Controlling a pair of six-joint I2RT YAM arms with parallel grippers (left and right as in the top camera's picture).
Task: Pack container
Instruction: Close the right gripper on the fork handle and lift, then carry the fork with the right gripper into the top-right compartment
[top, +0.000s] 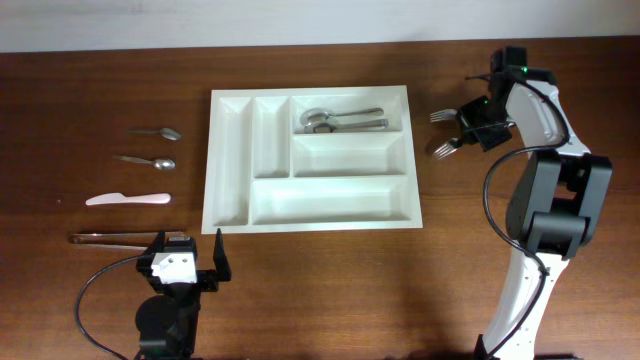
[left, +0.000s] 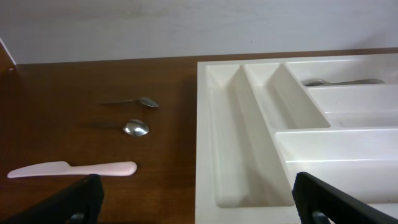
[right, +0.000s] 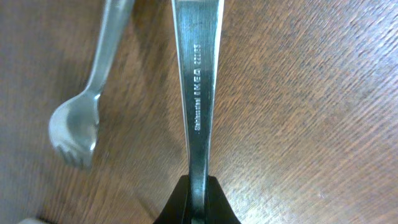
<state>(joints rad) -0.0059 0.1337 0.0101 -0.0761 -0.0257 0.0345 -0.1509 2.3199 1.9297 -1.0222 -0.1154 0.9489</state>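
The container, a white five-compartment tray (top: 212, 160), lies mid-table; its rim also shows in the left wrist view (left: 205, 137). Its top-right compartment holds a few metal pieces of cutlery (top: 335, 120). My right gripper (top: 478, 128) is to the right of the tray, shut on the handle of a metal fork (right: 199, 93) low over the wood. A second fork (right: 74, 130) lies loose beside it. In the overhead view, fork tines show at two spots: one fork (top: 440, 116) and another fork (top: 443, 150). My left gripper (top: 190, 265) is open and empty near the front edge; its fingers (left: 199, 205) span the tray's near-left corner.
Left of the tray lie two small spoons (top: 160, 131) (top: 155, 161), a pale pink plastic knife (top: 128, 199) and metal tongs (top: 115, 238). The spoons (left: 140, 102) (left: 135, 128) and knife (left: 71, 168) also show in the left wrist view.
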